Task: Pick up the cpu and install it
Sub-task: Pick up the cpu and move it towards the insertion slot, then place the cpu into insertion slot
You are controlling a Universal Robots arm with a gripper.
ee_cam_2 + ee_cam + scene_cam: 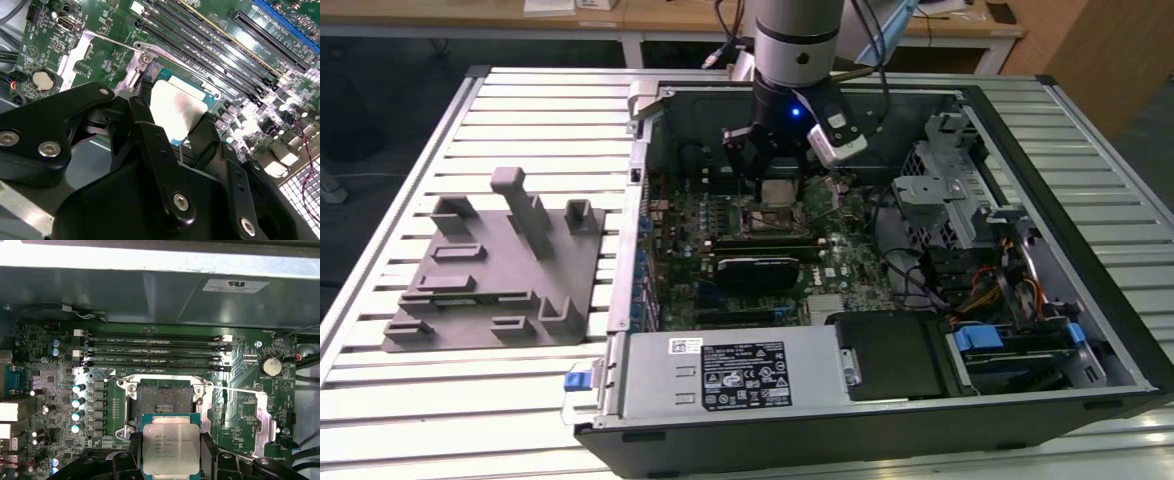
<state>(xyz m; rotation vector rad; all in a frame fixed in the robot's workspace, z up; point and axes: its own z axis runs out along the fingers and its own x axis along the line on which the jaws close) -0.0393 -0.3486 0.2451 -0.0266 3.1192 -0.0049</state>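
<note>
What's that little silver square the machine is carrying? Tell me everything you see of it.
The small flat square chip has a pale silver-grey metal top with faint print, on a green-edged base. It is clamped at two opposite sides by the black hand, over the green circuit board, near the open socket.

Exterior view: high, angled down into open computer case (854,440). Both wrist views: close over motherboard (45,385), sharing cpu (171,447) (177,112), socket (165,400).
</note>
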